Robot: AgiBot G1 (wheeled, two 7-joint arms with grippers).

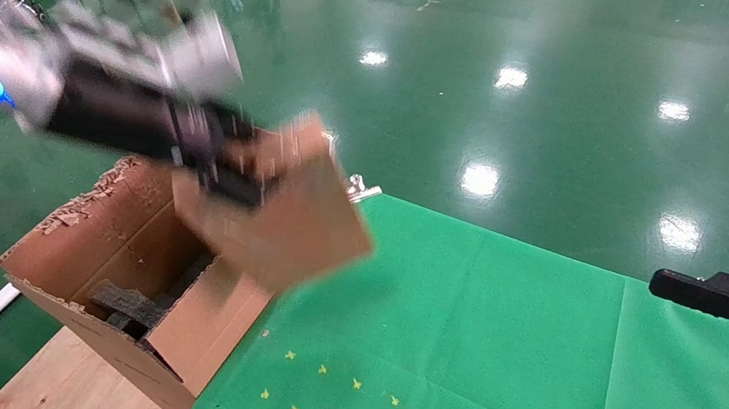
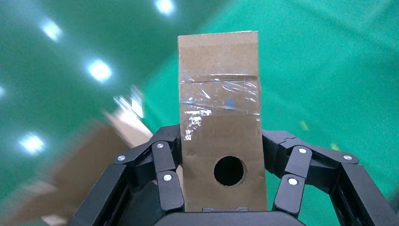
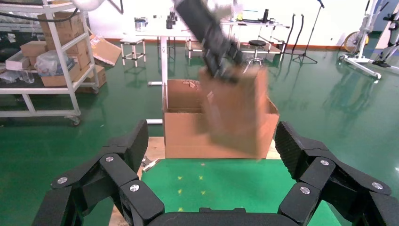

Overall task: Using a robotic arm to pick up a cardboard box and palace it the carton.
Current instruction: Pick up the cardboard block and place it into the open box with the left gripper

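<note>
My left gripper (image 1: 234,168) on the white arm is shut on the small brown cardboard box (image 1: 292,212), holding it in the air at the far-right edge of the carton (image 1: 116,248). In the left wrist view the box (image 2: 220,141) stands between the black fingers (image 2: 164,169), its round hole and clear tape facing the camera. The carton is large, with torn upright flaps and black foam blocks (image 1: 129,307) inside. It also shows in the right wrist view (image 3: 188,132), with the box (image 3: 235,113) held before it. My right gripper (image 1: 724,383) is open at the right edge, empty.
The carton stands on a wooden board (image 1: 68,384) beside the green cloth (image 1: 460,339) with small yellow marks. A metal clip (image 1: 359,189) holds the cloth's far corner. Shelves with boxes (image 3: 61,47), tables and stools stand far off on the glossy green floor.
</note>
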